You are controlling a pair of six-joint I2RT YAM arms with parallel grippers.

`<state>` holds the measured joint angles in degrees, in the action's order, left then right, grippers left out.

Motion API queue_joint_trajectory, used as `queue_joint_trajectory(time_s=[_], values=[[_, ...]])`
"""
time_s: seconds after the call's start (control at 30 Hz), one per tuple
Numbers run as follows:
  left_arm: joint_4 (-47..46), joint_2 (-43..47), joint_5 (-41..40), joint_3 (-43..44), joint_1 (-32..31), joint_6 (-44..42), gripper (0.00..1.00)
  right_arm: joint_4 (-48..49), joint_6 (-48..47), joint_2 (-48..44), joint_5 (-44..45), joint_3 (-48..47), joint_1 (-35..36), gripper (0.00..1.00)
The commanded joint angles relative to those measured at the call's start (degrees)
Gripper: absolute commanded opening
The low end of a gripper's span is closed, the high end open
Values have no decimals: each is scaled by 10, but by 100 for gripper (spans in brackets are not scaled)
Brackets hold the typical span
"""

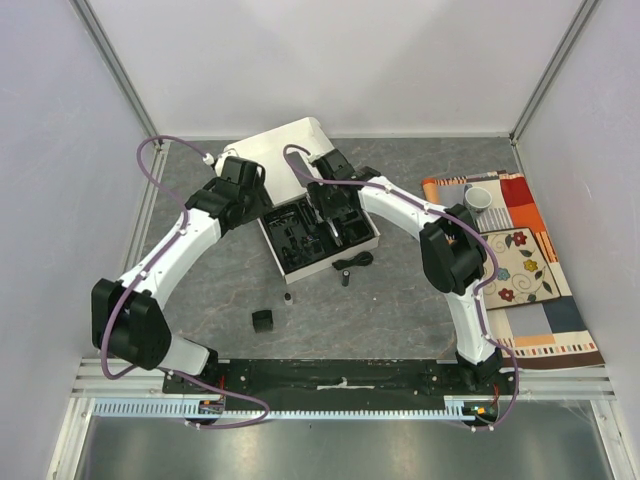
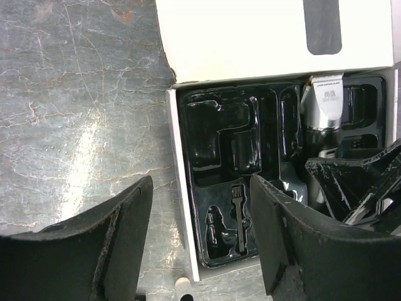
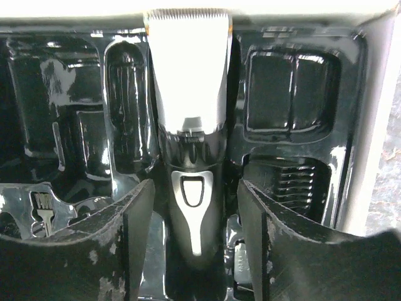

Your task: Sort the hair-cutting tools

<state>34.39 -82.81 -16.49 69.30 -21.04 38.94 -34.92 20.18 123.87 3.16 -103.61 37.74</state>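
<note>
The black-and-silver clipper [image 3: 191, 125] lies in its slot in the box's black tray [image 3: 294, 75], blade toward the lid. My right gripper [image 3: 195, 188] is open and straddles the clipper's body, with a gap on each side. A comb attachment [image 3: 293, 182] sits in the slot to its right. My left gripper [image 2: 200, 185] is open and empty above the tray's left edge [image 2: 182, 207], over a small brush [image 2: 238, 216]. The clipper also shows in the left wrist view [image 2: 326, 103]. On the table lie a coiled cord [image 1: 355, 262], two tiny cylinders [image 1: 344, 277] [image 1: 288, 297] and a black bit [image 1: 263, 320].
The white box [image 1: 272, 250] stands mid-table with its lid [image 1: 290, 145] open to the back. A patterned cloth [image 1: 525, 265] lies at the right with a grey cup [image 1: 478, 198] on it. Walls close in the back and sides.
</note>
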Motion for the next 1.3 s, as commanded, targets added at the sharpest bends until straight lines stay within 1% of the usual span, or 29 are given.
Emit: queue_joint_trajectory(time_s=[0.0, 0.03, 0.07, 0.1, 0.2, 0.3, 0.37, 0.4, 0.43, 0.53, 0.57, 0.6, 0.63, 0.67, 0.9, 1.0, 1.17, 1.27], values=[[0, 21, -18, -9, -1, -22, 69, -4, 1, -22, 11, -45, 7, 64], [0, 21, -18, -12, -1, -22, 69, -9, 0, -24, 15, -47, 8, 66], [0, 22, -19, -14, -1, -22, 69, -12, -1, -25, 17, -50, 10, 70], [-1, 22, -19, -14, -1, -22, 69, -14, -1, -27, 18, -51, 11, 71], [-2, 26, -17, -16, -1, -23, 69, -19, -1, -35, 27, -52, 11, 73], [-5, 31, -17, -16, -1, -27, 69, -11, -1, -38, 37, -53, 12, 72], [-6, 32, -18, -18, -1, -30, 69, 0, -1, -37, 47, -56, 13, 66], [-7, 32, -18, -18, -1, -33, 69, 5, -2, -34, 59, -58, 12, 62], [-8, 32, -17, -19, -1, -33, 69, 12, -3, -32, 66, -63, 12, 50], [-12, 32, -15, -23, -2, -36, 69, 29, -11, -20, 76, -76, 12, 31], [-14, 31, -15, -23, -1, -37, 69, 32, -12, -12, 77, -86, 12, 20], [-16, 30, -14, -24, -1, -37, 69, 34, -15, -7, 83, -91, 12, 14], [-17, 28, -14, -25, -1, -38, 69, 38, -18, -4, 86, -101, 12, 4], [-18, 27, -15, -25, -1, -39, 69, 41, -18, 4, 90, -105, 12, 1], [-21, 16, -14, -27, -1, -38, 69, 49, -17, 38, 84, -124, 12, 0], [-22, 11, -12, -29, -1, -36, 68, 55, -12, 45, 73, -104, 12, 0], [-22, 10, -4, -32, -1, -32, 68, 64, -10, 47, 69, -44, 12, 0], [-27, 12, 0, -36, -1, -29, 68, 64, -14, 32, 41, -9, 13, 0]])
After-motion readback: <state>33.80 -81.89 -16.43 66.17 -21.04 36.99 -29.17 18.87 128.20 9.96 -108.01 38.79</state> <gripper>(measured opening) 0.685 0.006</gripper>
